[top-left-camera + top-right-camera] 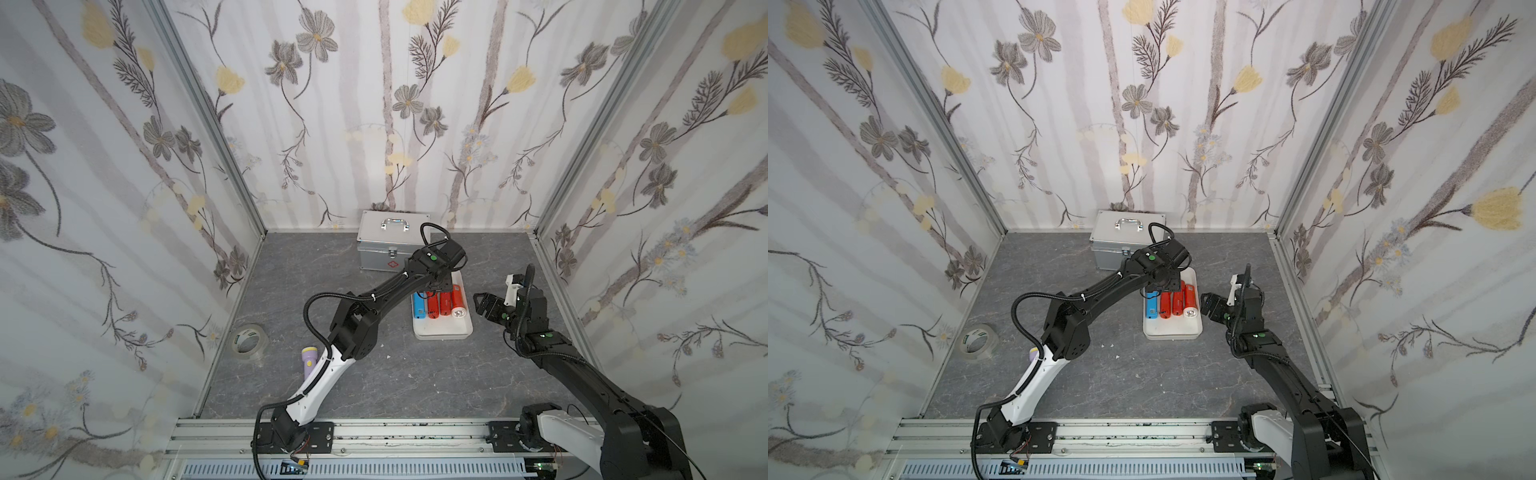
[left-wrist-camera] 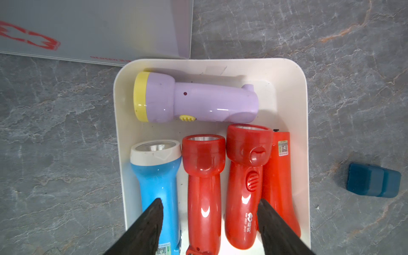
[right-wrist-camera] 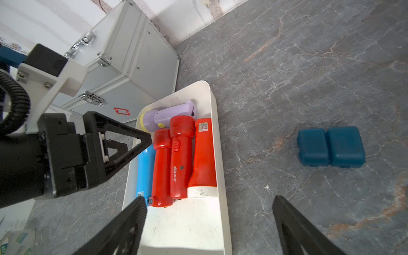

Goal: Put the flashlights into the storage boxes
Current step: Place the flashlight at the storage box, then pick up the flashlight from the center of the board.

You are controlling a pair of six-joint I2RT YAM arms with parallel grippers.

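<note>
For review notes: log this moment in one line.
left gripper open above tray; right gripper open; five flashlights inside; lilac flashlight on table

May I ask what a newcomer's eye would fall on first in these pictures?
The shallow white plastic tray, in front of the silver metal case, holds a blue flashlight, three red flashlights and a lilac flashlight lying crosswise. A second lilac flashlight lies alone beside the left arm.

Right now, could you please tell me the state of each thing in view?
white tray: holding five flashlights.
lilac flashlight: lying crosswise in tray.
blue flashlight: lengthwise in tray.
two red flashlights: lengthwise in tray.
white-headed red flashlight: lengthwise in tray, head reversed.
second lilac flashlight: on table, outside tray.
left gripper: open, empty, over tray.
right gripper: open, empty.
silver case: closed.
tape roll: lying flat.
dark blue block: on table.
</note>
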